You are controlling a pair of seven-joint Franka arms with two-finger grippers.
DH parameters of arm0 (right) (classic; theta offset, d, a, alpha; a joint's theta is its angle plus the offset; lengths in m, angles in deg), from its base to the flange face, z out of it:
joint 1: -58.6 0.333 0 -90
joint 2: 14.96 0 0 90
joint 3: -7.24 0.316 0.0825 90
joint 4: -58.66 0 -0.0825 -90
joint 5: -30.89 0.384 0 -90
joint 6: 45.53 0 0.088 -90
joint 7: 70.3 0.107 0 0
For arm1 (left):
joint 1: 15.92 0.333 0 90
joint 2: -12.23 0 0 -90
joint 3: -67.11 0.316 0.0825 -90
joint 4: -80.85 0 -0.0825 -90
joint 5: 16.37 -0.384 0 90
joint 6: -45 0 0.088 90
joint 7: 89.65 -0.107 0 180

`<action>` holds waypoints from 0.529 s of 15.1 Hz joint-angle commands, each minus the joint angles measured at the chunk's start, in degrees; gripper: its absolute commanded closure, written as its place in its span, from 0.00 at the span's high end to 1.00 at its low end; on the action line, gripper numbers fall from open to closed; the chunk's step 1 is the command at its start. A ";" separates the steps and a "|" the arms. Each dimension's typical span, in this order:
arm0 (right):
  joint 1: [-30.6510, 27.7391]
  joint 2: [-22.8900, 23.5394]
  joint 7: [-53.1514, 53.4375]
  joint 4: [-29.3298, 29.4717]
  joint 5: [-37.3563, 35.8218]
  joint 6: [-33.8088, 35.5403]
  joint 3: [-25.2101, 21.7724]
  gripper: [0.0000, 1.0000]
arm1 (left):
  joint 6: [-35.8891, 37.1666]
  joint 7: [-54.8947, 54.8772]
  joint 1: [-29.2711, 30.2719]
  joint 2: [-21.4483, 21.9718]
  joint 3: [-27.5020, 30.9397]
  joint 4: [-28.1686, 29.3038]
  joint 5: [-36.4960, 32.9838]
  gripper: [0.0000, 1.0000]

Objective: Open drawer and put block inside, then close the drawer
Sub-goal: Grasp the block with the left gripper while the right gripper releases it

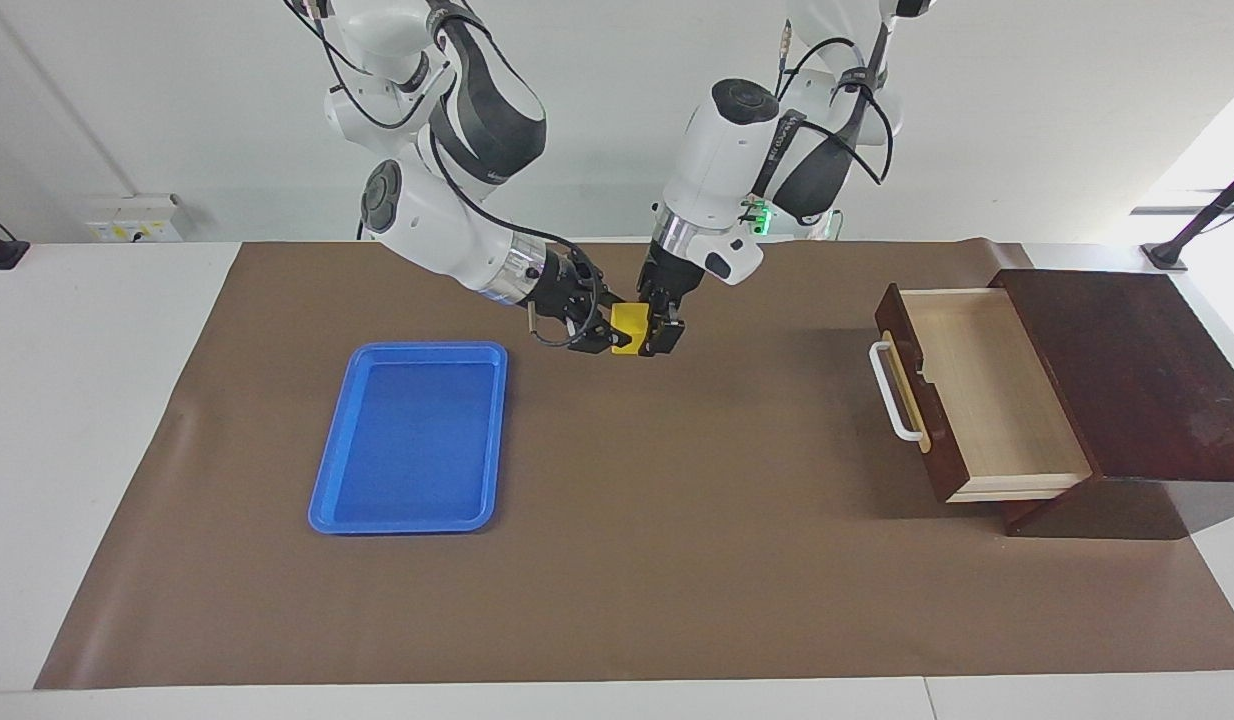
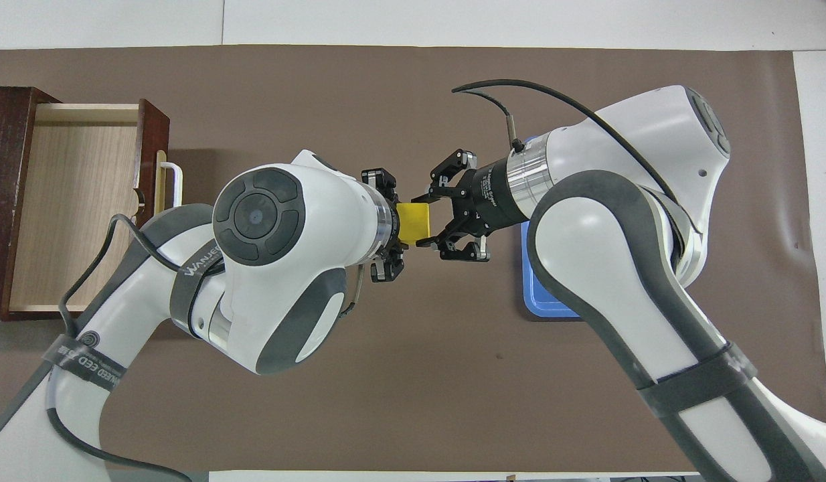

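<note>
And here's the block (image 1: 629, 327), a small bright yellow cube with clean flat faces, up in the air over the brown mat (image 1: 617, 560) that covers the surface (image 1: 97, 420). It sits right between the two arms, roughly midway between the blue tray (image 1: 412, 440) and the drawer (image 1: 987, 390).

The right end effector (image 1: 605, 331) comes in from the tray's end, angled low, and it's clenched on the block, its dark fingertips pinching the cube's edge on that side. The left end effector (image 1: 661, 336) drops in from above at the cube's other side, and it too is closed on the block. In the overhead view the yellow face (image 2: 413, 223) shows squeezed between the left end effector (image 2: 390, 227) and the right end effector (image 2: 432, 223), both touching it.

Over at the left arm's end of the surface, the drawer stands pulled well out of its dark wooden box (image 1: 1127, 370). Its pale wood interior is open to view, and its white bar handle (image 1: 892, 390) faces the middle of the mat. The block is well apart from it. The flat blue tray lies on the mat toward the right arm's end.
</note>
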 commanded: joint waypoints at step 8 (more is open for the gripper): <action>-0.54 0.20 2.26 0.65 1.17 0.08 0.14 1.00 | -0.20 -0.09 -0.48 0.87 0.98 0.66 0.75 0.00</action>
